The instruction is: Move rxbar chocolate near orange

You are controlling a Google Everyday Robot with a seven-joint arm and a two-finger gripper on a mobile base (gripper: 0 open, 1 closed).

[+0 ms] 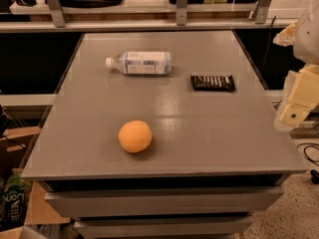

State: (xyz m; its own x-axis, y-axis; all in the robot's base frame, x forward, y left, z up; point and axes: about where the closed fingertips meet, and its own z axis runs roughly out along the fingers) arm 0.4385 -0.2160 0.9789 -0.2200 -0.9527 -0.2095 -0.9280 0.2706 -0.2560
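The rxbar chocolate, a flat black wrapper with faint white lettering, lies on the grey table at the right rear. The orange sits near the table's front, left of centre, well apart from the bar. My gripper shows as cream-coloured parts at the right edge of the view, beside the table's right edge. It is to the right of the bar, a little nearer than it, and touches nothing.
A clear plastic water bottle lies on its side at the rear, left of the bar. Shelving runs behind the table. Cardboard boxes stand on the floor at the left, and cables lie at the right.
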